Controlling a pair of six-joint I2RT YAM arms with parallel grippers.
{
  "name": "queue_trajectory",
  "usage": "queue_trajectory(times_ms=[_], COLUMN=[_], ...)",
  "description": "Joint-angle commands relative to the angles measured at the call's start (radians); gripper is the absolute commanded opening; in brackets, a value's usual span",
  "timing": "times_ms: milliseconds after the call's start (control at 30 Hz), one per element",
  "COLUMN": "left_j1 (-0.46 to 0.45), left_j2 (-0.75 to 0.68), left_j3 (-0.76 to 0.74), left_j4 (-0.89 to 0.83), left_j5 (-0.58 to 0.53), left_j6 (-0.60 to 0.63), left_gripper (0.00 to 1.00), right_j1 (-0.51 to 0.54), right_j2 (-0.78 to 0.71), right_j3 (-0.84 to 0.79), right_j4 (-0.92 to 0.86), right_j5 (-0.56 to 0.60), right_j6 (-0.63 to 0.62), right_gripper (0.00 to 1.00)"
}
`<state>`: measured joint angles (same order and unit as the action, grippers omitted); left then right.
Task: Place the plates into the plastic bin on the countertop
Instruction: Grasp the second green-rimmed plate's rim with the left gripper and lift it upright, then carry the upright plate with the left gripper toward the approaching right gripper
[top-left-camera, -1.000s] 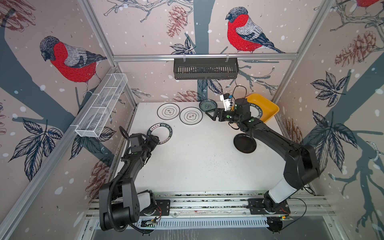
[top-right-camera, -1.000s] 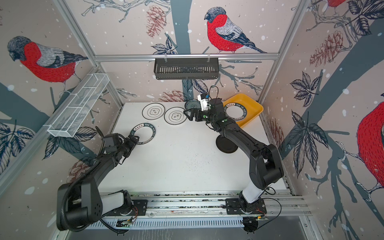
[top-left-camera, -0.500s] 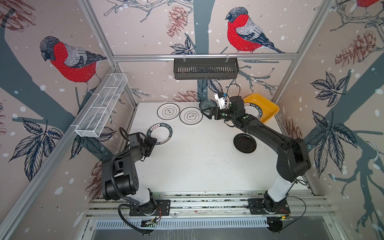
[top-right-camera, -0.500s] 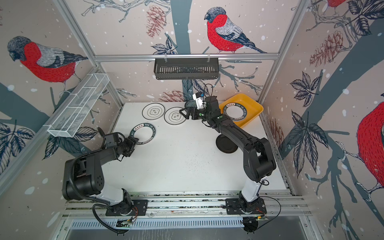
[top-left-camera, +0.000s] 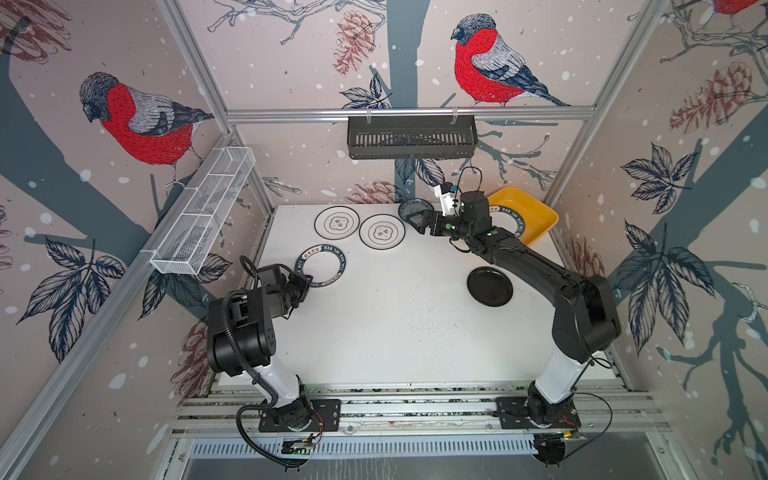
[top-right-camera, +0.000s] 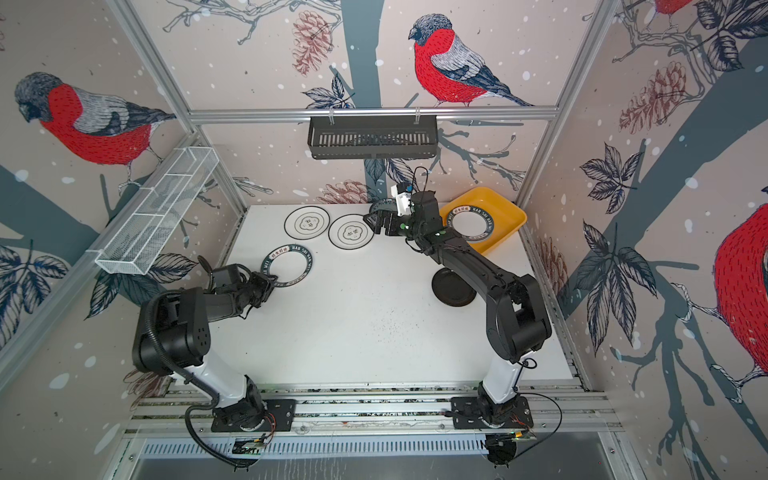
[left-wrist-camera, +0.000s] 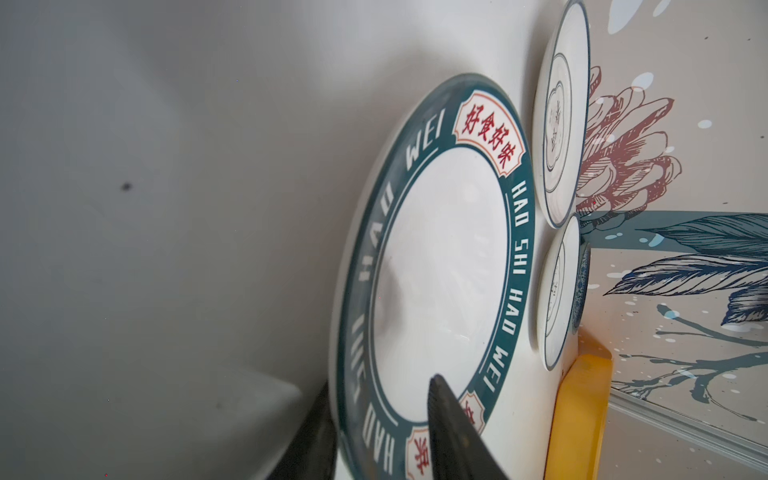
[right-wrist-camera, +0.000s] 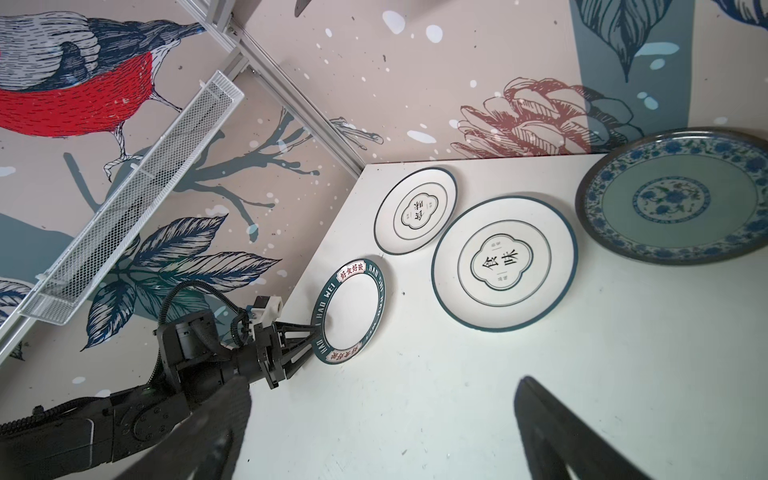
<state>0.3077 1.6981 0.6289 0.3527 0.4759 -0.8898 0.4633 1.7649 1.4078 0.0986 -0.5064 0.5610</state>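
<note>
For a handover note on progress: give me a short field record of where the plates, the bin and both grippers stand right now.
in bin: one lettered-rim plate, lying in the yellow bin
on countertop: loose lettered-rim plate, two thin-rimmed plates, teal plate, black plate
left gripper: jaws straddle the loose lettered-rim plate's rim; clamp unclear
right gripper: open, empty, near teal plate

Black arms (top-left-camera: 536, 266) (white lower links (top-left-camera: 276, 380))

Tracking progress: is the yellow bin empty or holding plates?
Not empty: the yellow bin holds a lettered-rim plate lying inside, seen in both top views; any beneath it cannot be told.
</note>
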Motion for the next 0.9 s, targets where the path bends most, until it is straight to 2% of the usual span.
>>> queue_trajectory(times_ms=[0,167,267,533,867], left_j1=[0.002,0.002,0.002,0.002,0.0], left_j2=[0.013,0.005,-0.013,-0.127,-0.34], left_j3=[-0.015,-0.018,-0.019,-0.051,-0.032], left_j4=[-0.097,-0.098,-0.104,-0.119,-0.176], left_j5=[-0.041,-0.048,-0.049,-0.061,0.0], left_j6=[-0.023,-0.028,-0.031,-0.058,-0.077], left_gripper=[0.3,0.12,0.07,0.04,0.0], right_j1=[-0.006,-0.012,-0.017,-0.035,-0.122], right_j2=[0.002,-0.001,-0.006,-0.04,-0.127], right_j3=[0.003,-0.002,-0.009,-0.046,-0.16], right_j4=[0.015,0.012,0.01,0.028,0.081], right_j5=[0.017,0.019,0.027,0.031,0.051], right_j6=[0.019,0.022,0.025,0.028,0.068], right_gripper=[0.99,0.99,1.0,0.99,1.0])
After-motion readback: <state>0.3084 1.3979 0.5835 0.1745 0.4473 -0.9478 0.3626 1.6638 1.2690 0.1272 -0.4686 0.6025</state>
